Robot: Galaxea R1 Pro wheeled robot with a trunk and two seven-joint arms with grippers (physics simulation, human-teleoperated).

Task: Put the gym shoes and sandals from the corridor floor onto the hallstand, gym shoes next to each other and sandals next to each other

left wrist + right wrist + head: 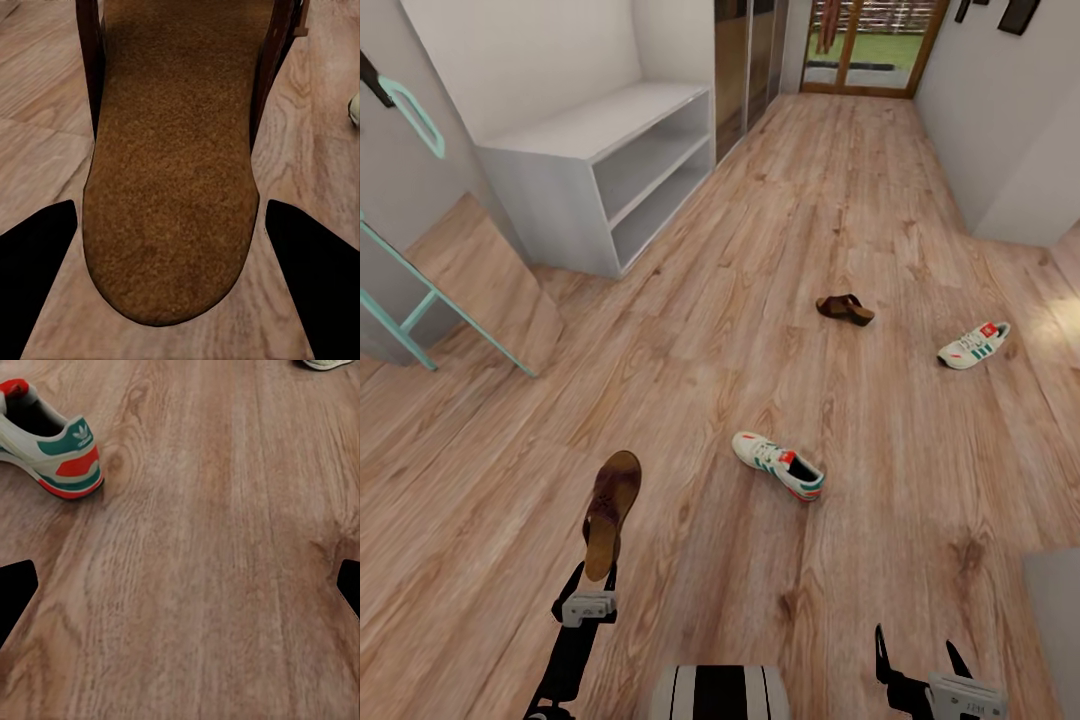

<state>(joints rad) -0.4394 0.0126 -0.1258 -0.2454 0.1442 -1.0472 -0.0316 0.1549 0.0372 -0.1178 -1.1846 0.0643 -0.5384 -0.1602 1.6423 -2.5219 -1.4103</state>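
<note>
The left gripper [598, 578] is clamped on one sandal [611, 512], held above the corridor floor [860, 200]. The right gripper [920, 660], fingers apart, hovers near a gym shoe [778, 465].

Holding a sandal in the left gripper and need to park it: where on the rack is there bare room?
The hallstand looks bare all over: flat top and both open shelves. Floor between the held sandal and the rack is open too. Shoes cluster to the right: near gym shoe, second sandal, far gym shoe.
</note>
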